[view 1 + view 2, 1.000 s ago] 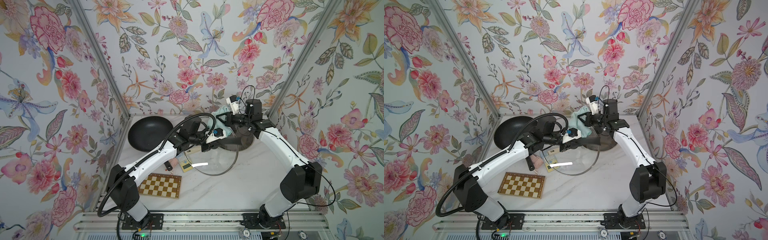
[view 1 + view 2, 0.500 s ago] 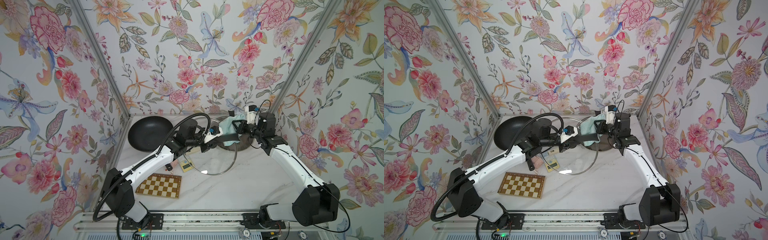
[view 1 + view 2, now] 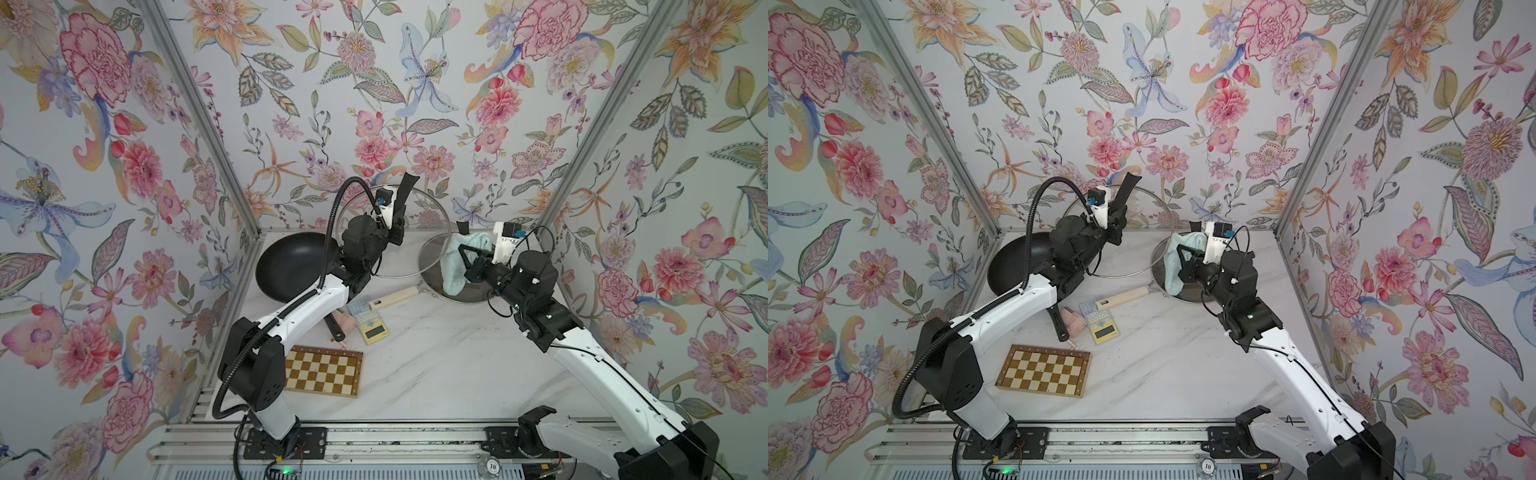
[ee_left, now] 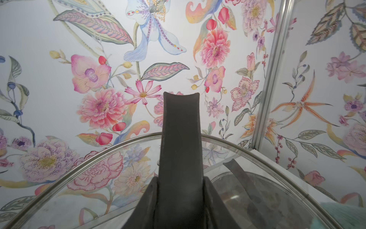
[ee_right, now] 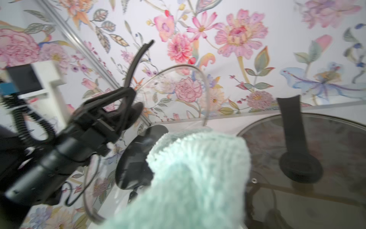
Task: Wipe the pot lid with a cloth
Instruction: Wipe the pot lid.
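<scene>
Closest to me, a chessboard (image 3: pixel 322 372) lies flat on the marble table (image 3: pixel 436 365). A yellow calculator (image 3: pixel 376 332) and a small pink item (image 3: pixel 347 322) sit a little further in.

Past those, the right arm reaches from its base at the near right corner. Its long white link slants back and inward, and the wrist bends toward the middle of the back wall. The right gripper (image 3: pixel 461 241) has its fingers closed on the cloth (image 3: pixel 459 266). The cloth is pale mint-teal fluffy terry, bunched at the grip, with the rest hanging in a loose fold. It hangs over a grey pan (image 3: pixel 461 298) with a pale wooden handle. In the right wrist view it is a soft blur filling the lower middle (image 5: pixel 198 178).

The left arm climbs from the near left. Its elbow is folded and its forearm slopes back past a black frying pan (image 3: pixel 291 266). The wrist is tipped so the fingers point about level, toward the back wall.

The left gripper (image 3: pixel 400 208) is clamped on the pot lid (image 3: pixel 428 224), seemingly at the knob. The lid is clear glass with a thin metal rim, stood nearly upright on edge close to the back wall, and the flowers show through it (image 4: pixel 99 174).

The cloth is just beside the lid's right-hand rim. I can't tell whether they touch.
</scene>
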You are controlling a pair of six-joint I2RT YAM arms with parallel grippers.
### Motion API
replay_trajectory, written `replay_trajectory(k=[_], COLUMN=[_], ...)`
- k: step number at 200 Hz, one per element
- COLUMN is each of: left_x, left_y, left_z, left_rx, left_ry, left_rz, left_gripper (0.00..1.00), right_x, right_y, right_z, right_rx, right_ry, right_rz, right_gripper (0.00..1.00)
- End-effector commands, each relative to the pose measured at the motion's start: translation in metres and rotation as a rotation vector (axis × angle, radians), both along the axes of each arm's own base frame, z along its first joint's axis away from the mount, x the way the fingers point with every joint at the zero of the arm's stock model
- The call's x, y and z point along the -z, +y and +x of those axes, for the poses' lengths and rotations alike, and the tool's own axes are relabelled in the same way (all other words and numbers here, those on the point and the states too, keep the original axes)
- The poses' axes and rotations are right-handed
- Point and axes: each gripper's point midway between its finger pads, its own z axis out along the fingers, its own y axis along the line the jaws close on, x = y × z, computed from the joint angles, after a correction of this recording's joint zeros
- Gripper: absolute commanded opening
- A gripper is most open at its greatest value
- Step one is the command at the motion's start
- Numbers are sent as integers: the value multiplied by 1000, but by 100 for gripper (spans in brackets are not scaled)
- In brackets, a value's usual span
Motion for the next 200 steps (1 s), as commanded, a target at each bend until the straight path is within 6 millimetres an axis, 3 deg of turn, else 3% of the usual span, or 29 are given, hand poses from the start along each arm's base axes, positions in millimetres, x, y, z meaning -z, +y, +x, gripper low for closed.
replay_trajectory(k=[1,17,33,54,82,88,147,183,200], left_x=[-92,-95,-100,-106,-116,-132,-142,-154,-157], left_y=[20,19,19,26,55,70,128,152,166], left_z=[-14,-18,-23,-33,-50,-65,-93,-98,-98], left_rx=[-67,-63,-50,-52,-112,-125,-277,-335,-351], left_ry=[-205,-215,-218,-227,-295,-341,-530,-609,-626], left_rz=[-247,-271,-298,-343,-465,-510,-731,-798,-846], left_gripper=[0,0,0,0,0,0,0,0,0], right_x=[-47,-64,-62,-31,24,33,80,95,92], right_y=[35,65,81,89,97,102,144,159,159], right_z=[-4,-9,3,35,63,64,55,45,42], right_rx=[-39,-79,-64,20,78,62,-87,-142,-146], right_ry=[-163,-226,-238,-146,22,49,134,156,156], right_rz=[15,-18,-55,-56,-19,-4,7,-6,20], right_gripper=[0,0,0,0,0,0,0,0,0])
